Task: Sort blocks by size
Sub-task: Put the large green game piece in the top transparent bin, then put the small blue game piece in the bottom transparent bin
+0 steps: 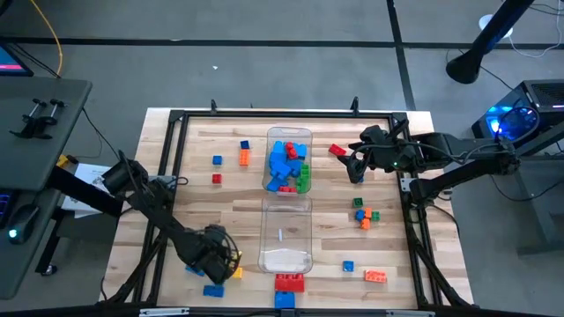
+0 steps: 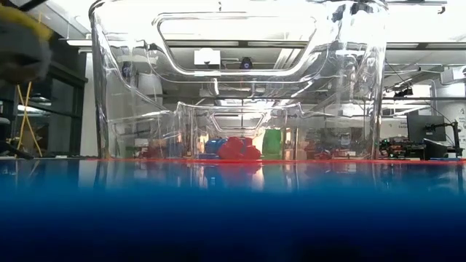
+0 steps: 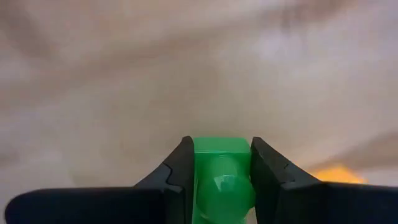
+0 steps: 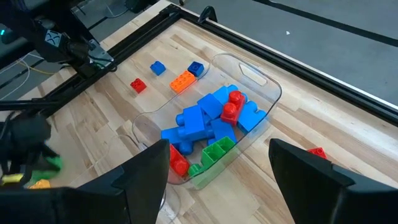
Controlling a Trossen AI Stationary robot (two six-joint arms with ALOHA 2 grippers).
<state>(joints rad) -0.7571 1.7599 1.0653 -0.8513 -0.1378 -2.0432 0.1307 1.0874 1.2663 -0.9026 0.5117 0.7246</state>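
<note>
This is a robotics lab or test workshop. A wooden tabletop (image 1: 229, 207) sits in a black metal frame (image 1: 167, 154) on a grey floor (image 1: 264, 53), with two dark robot arms mounted at its sides, a side desk (image 1: 35, 132) and lit blue electronics (image 1: 511, 119) close by. Seen level across the tabletop, the room behind has long ceiling lights (image 2: 415, 33), shelving and a monitor on an arm (image 2: 426, 131), as in an open industrial workspace.
</note>
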